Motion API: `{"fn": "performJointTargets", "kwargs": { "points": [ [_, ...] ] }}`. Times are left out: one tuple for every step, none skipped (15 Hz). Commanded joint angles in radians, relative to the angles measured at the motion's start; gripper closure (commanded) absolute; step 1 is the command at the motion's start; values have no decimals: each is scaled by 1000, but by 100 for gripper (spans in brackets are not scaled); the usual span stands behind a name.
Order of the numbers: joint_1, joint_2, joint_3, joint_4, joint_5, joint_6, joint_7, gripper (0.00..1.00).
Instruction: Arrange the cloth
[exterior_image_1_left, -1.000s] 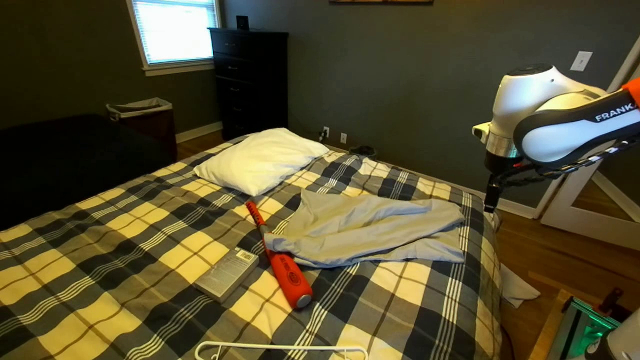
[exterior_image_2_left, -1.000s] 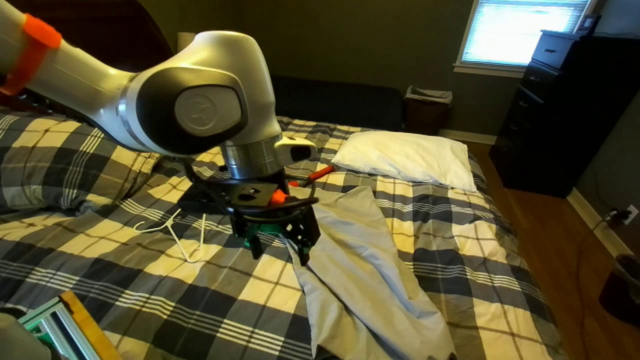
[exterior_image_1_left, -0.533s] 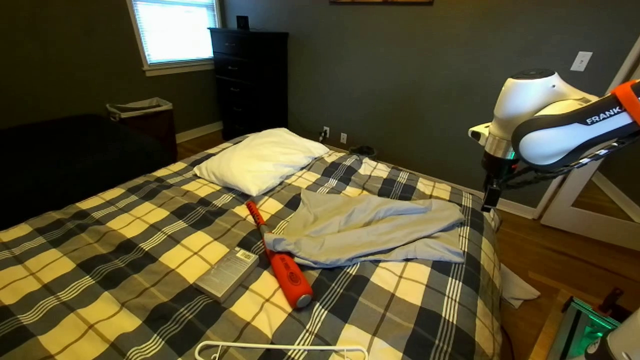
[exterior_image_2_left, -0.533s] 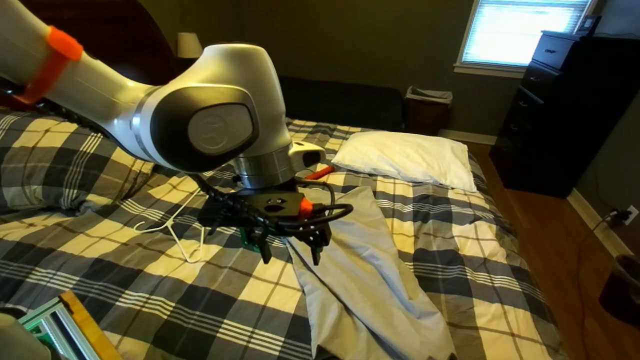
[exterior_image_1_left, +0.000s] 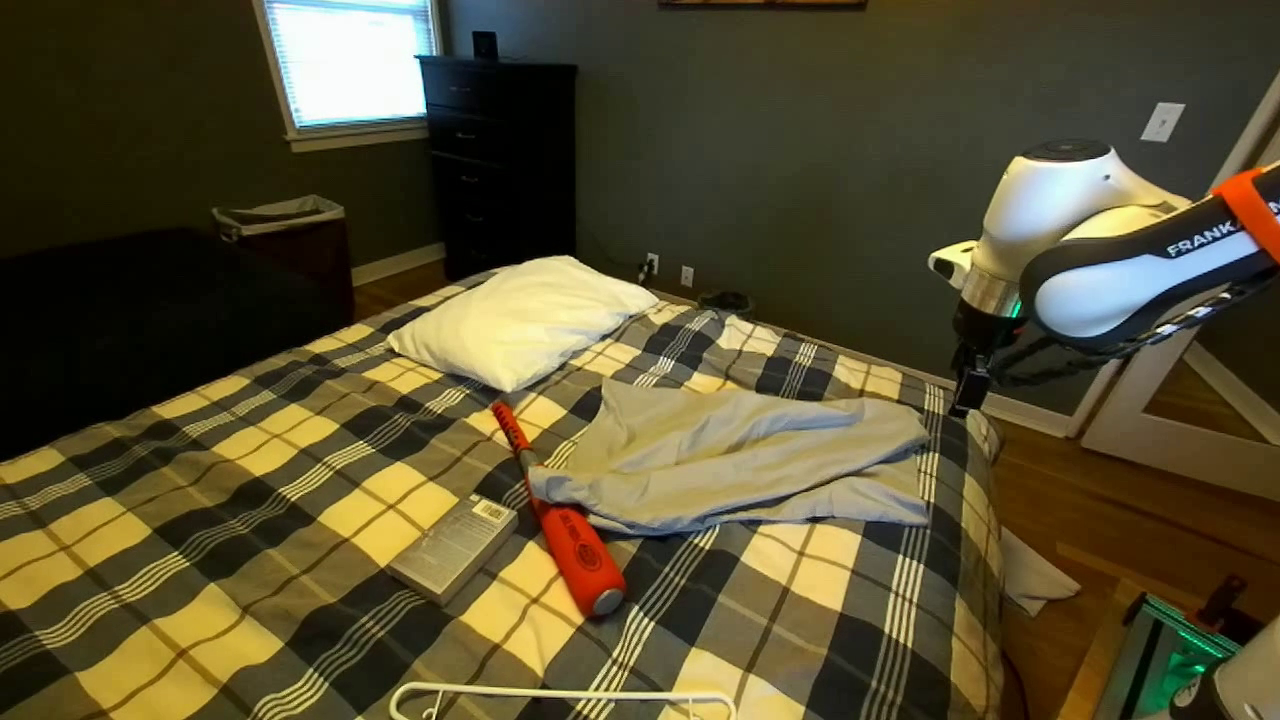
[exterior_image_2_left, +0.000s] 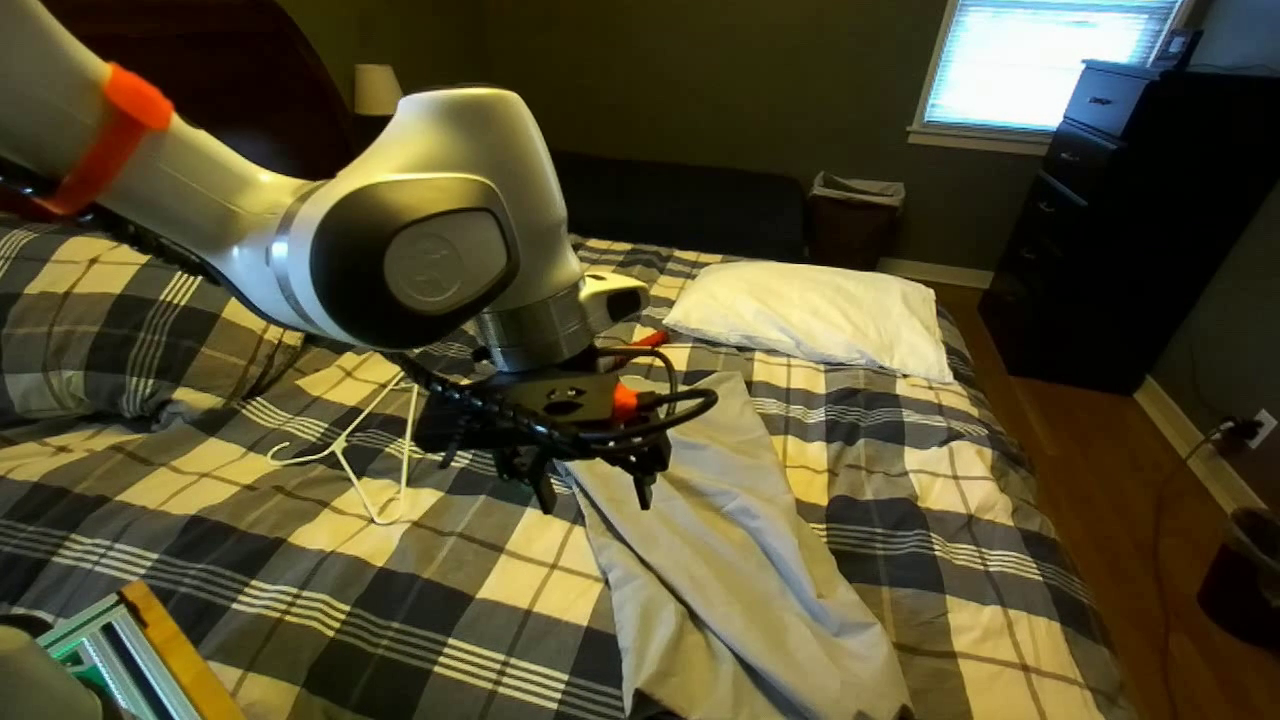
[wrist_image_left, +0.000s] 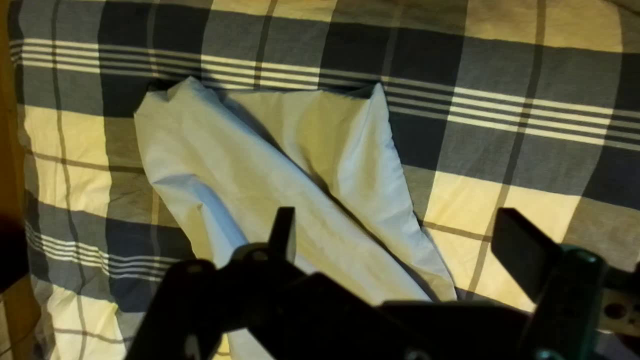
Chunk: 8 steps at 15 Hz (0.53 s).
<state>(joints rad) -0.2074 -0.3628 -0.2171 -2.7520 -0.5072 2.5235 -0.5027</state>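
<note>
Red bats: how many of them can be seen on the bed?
1: the red bat on the plaid bedspread, partly under the cloth. The cloth might hide others.

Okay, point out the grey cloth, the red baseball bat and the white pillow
Grey cloth (wrist_image_left: 275, 185), in the wrist view: its broad diagonal fold.
Red baseball bat (exterior_image_1_left: 575, 548), in an exterior view: the thick barrel.
White pillow (exterior_image_2_left: 810, 315), in an exterior view: its upper face.

white arm (exterior_image_2_left: 500, 155), black joint panel (exterior_image_2_left: 345, 252), orange band (exterior_image_2_left: 112, 140), silver wrist ring (exterior_image_2_left: 535, 332), dark cables (exterior_image_2_left: 470, 402), black gripper (exterior_image_2_left: 597, 504)
</note>
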Motion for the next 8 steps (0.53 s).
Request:
{"fn": "performJointTargets", "kwargs": {
  "points": [
    [11,121,0,-1,-23,124,-18,0],
    [4,161,11,-3,-43,155,2,0],
    [-5,198,23,-5,-66,171,20,0],
    [-6,233,27,-6,-79,182,25,0],
    [-17,271,38,-6,-126,185,54,0],
    [-23,305,39,-7,-170,183,77,0],
    [-21,334,37,-7,-211,155,90,0],
    [-12,352,29,-8,-223,144,75,0]
  ]
}}
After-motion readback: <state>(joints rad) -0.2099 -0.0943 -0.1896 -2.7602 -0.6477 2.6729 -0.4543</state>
